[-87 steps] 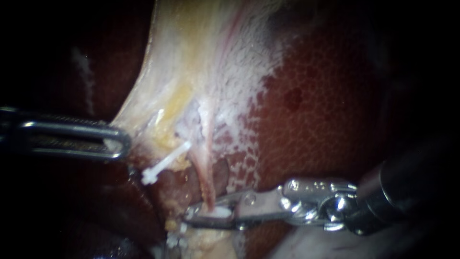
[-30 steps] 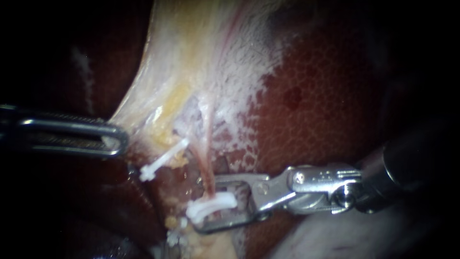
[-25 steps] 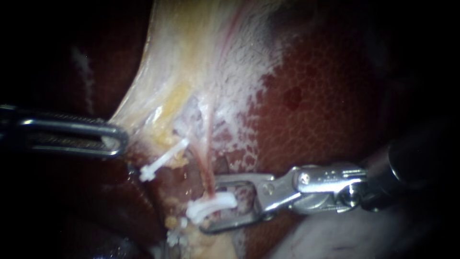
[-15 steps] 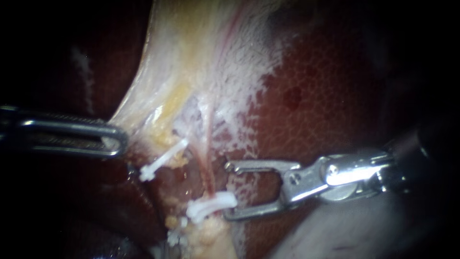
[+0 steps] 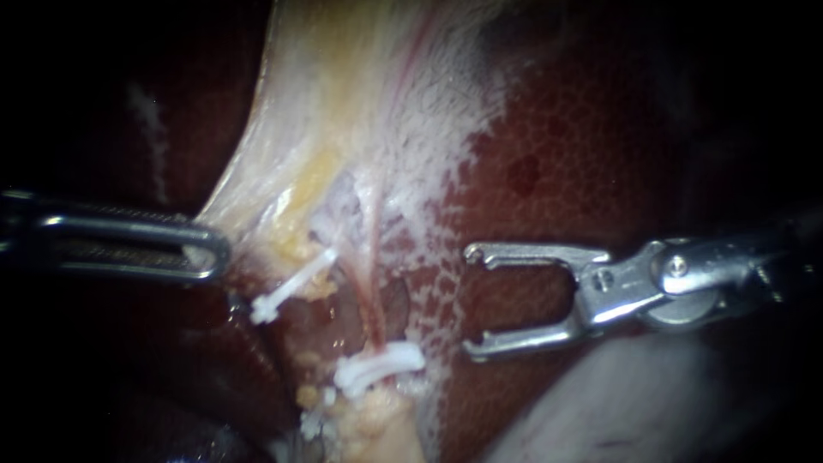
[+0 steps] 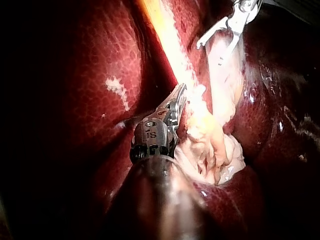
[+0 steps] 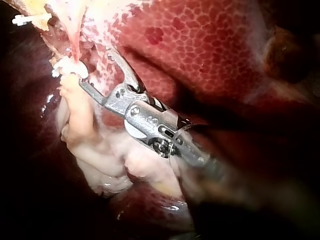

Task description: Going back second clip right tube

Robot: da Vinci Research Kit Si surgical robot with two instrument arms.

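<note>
Endoscope, change: right instrument (image 5: 470, 300) has drawn back from the right tube (image 5: 374, 313) and now hangs over the liver (image 5: 557, 146), apart from the tube.
Endoscope, clip: white clip (image 5: 377, 369) sits across the lower end of the right tube, free of the instrument; a second clip (image 5: 290, 288) lies on the tube to its left.
Endoscope, meaning: the clip looks seated, so the withdrawal seems well along, with only more clearance left to gain.
Endoscope, right hand: spread wide, empty, touching nothing that I can see.
Endoscope, left hand: left instrument (image 5: 199, 253) is clenched on the edge of the pale tissue (image 5: 283, 163), holding it taut, unmoved.
Left wrist, own hand: left instrument (image 6: 177, 102) is closed on the pale tissue (image 6: 200, 117) beside the liver (image 6: 75, 75).
Left wrist, other hand: right instrument (image 6: 210, 54) shows far ahead, parted and empty.
Right wrist, own hand: right instrument (image 7: 97, 67) is agape over the liver (image 7: 200, 40), nothing between its two halves.
Right wrist, clip: clip (image 7: 70, 67) lies just ahead of the lower tip; whether they touch I cannot tell here.
</note>
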